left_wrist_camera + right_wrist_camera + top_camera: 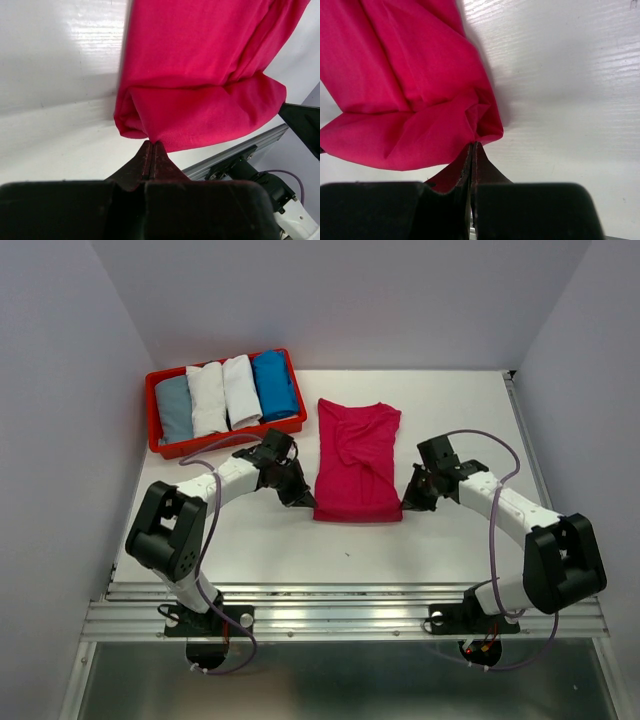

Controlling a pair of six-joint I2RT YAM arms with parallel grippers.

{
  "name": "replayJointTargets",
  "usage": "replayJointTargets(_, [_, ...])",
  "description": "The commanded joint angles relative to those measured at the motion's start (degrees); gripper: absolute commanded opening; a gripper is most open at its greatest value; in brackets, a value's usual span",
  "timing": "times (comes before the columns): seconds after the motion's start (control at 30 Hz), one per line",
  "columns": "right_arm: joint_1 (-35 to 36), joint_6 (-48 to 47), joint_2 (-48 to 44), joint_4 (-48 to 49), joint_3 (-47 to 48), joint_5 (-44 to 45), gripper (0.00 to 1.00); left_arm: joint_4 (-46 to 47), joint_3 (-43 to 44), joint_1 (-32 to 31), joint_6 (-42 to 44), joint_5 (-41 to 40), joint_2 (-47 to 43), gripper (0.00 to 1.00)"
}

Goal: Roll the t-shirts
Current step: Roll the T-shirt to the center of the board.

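Item: pink t-shirt [357,462], folded into a long strip, wrinkled across its middle.
Location: flat on the white table [250,540], midway between the two arms, its short edges facing near and far.
Near edge: turned up into a soft bulge, which we judge to be the first turn of a roll (barely begun).
Handling: light, limp and thin. It will sag and bunch wherever it is unsupported, and it should slide easily on the glossy tabletop. Nothing about it is fragile.
Where to take hold: the two near corners, pinched through all the layers, so that the edge turns over evenly. We judge that a one-sided pull would skew the roll.
Left gripper [152,145]: jaws pressed together, the shirt's near left corner apparently nipped at the very tip.
Right gripper [471,146]: jaws likewise closed, apparently on the near right corner.
Companion pieces: four rolled t-shirts [208,398], one grey-blue, two white and one blue, lying side by side in the red tray [160,445] at the far left corner of the table, well apart from the pink one.
Hidden or unclear: we cannot tell how much cloth sits inside either pinch. The sleeves and collar are folded out of sight. Each wrist view cuts off the far end of the strip.
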Motion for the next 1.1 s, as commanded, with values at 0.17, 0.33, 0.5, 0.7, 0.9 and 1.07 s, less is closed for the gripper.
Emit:
replayJointTargets(0.17, [-0.32, -1.75, 4.62, 2.69, 4.12, 2.98, 0.01, -1.36, 7.32, 1.88, 3.48, -0.06, 5.64, 0.0])
replayJointTargets(0.33, [-0.32, -1.75, 7.87, 4.71, 5.78, 4.03, 0.04, -1.71, 9.34, 2.76, 4.53, -0.85, 9.24, 0.05])
replayJointTargets(0.5, [-0.32, -0.26, 9.99, 7.96, 7.28, 3.94, 0.29, -1.27, 10.31, 3.47, 4.01, -0.85, 10.74, 0.23])
replayJointTargets(0.7, [-0.32, 1.86, 5.78, 7.97, 7.11, 8.06, 0.43, -3.64, 11.1, 3.47, 4.18, -4.97, 6.79, 0.58])
replayJointTargets(0.9, [-0.32, 0.98, -0.63, 6.04, 7.11, 8.52, 0.39, -6.28, 11.28, 2.85, 4.53, -9.72, 0.73, 0.53])
replayJointTargets(1.07, [3.45, 0.97, -2.05, 5.68, 6.59, 6.76, 0.01, -5.93, 11.45, -1.18, 4.62, -10.96, -0.6, 0.0])
